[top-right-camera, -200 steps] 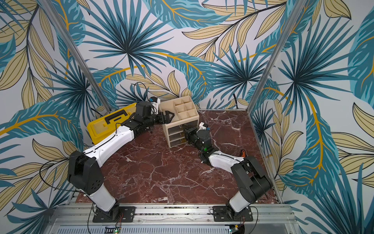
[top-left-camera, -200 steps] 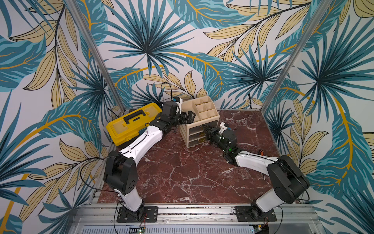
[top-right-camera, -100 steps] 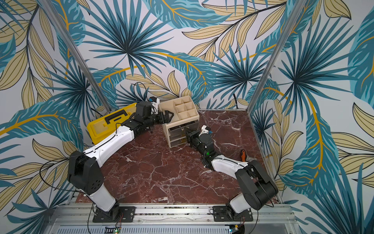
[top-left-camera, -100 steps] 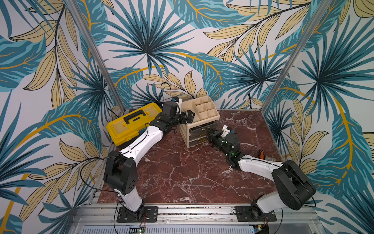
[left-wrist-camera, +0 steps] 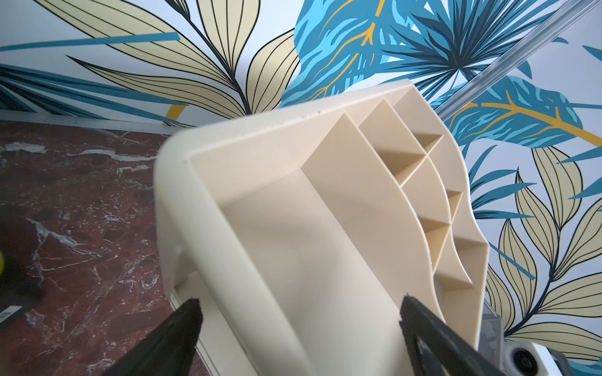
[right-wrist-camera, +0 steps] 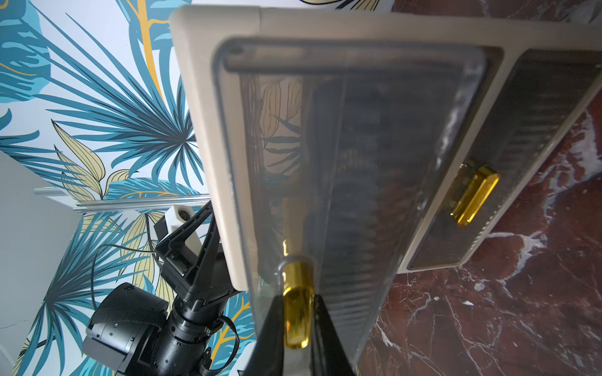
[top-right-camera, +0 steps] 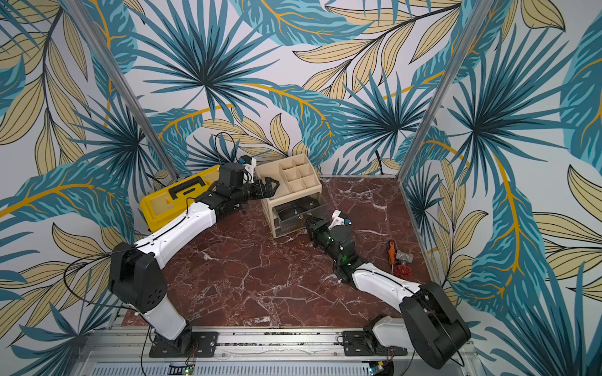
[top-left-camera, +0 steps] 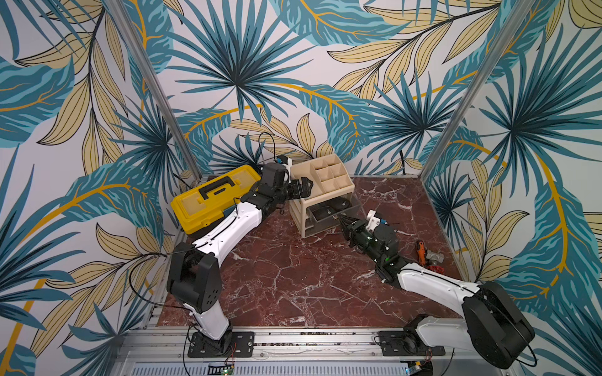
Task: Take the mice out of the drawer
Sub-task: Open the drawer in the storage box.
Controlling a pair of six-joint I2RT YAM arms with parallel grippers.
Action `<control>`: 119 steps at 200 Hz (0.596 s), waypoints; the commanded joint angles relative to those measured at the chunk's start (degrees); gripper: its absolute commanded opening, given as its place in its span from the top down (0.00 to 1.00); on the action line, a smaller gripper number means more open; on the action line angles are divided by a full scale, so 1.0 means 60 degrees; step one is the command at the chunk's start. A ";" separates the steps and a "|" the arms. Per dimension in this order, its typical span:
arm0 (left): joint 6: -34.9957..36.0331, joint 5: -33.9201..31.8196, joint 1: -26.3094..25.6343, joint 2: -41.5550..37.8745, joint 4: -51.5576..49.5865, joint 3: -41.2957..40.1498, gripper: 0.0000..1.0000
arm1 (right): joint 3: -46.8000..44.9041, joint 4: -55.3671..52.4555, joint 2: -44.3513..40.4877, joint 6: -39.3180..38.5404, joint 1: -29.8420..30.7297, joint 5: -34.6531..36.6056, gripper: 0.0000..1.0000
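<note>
While my right gripper (top-left-camera: 344, 222) clamps the drawer handle (right-wrist-camera: 294, 293) mid-opening, my left gripper (left-wrist-camera: 299, 325) gapes around the organizer (left-wrist-camera: 293, 201); the mice (top-left-camera: 321, 214) need grasping next.

A smoky translucent plastic drawer (top-left-camera: 327, 222), the top one in a beige desk organiser (top-left-camera: 321, 177), stands pulled out, with a small gold handle (right-wrist-camera: 296, 312) on the middle of its ribbed front. In both top views at least two black oval mice (top-left-camera: 342, 205) (top-right-camera: 289, 214) lie inside it, side by side, each showing a small pale dot.
</note>
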 commanded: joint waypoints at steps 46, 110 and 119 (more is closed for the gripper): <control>-0.0068 -0.0181 -0.0038 0.0106 -0.0255 0.0266 0.02 | -0.0944 -0.1542 -0.1626 -0.0364 -0.0005 0.0413 0.87; 0.0029 -0.0260 -0.0026 0.0091 -0.0561 0.0534 0.02 | -0.1498 -0.1944 -0.2281 -0.0184 -0.0009 0.0459 0.87; 0.0076 -0.0284 -0.0018 0.0057 -0.0700 0.0626 0.02 | -0.1503 -0.2026 -0.2336 -0.0201 -0.0009 0.0448 0.87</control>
